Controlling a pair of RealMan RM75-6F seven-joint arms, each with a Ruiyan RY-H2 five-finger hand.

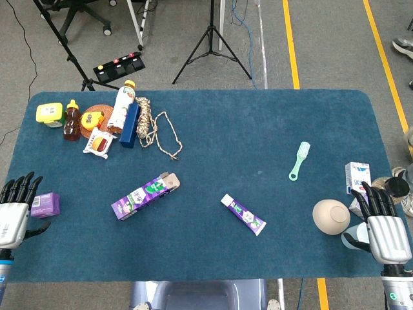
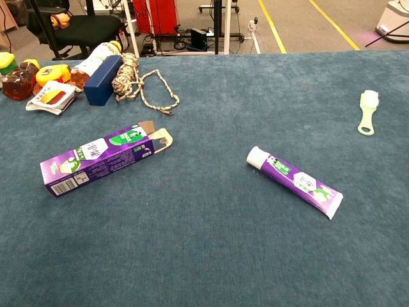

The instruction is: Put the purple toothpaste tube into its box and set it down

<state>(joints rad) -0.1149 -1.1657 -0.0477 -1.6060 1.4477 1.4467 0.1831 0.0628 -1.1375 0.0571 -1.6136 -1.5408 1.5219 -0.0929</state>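
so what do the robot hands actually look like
Both look alike. The left robot hand and the right robot hand each have a ribbed silver-white back plate, slim black segmented fingers and a black thumb. A silvery wrist section shows below each, with a blue band on the left one and a small green mark on the right one. No cables or sleeves are visible.

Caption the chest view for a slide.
Purple toothpaste tube lies apart from its open-ended purple cardboard box on blue tablecloth.
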